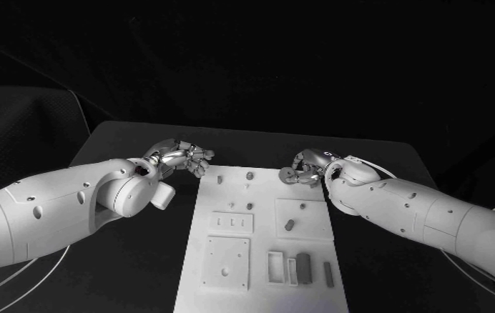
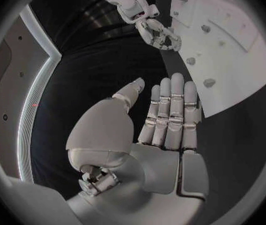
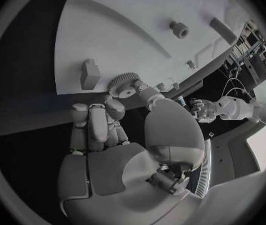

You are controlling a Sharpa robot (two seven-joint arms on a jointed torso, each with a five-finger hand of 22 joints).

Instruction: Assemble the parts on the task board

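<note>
The black table [image 1: 134, 138] carries the white board [image 1: 263, 256], a long plate in its middle with raised square panels, slots and small holes. The left hand [image 1: 184, 159] hovers just off the board's far left corner, fingers partly curled and close together, holding nothing. The right hand [image 1: 306, 169] sits at the far right corner, fingers curled, pinching a small toothed gear [image 3: 125, 84] at the board's edge. Small grey parts, such as a peg [image 1: 249, 176], stand scattered on the board. No writing is legible.
</note>
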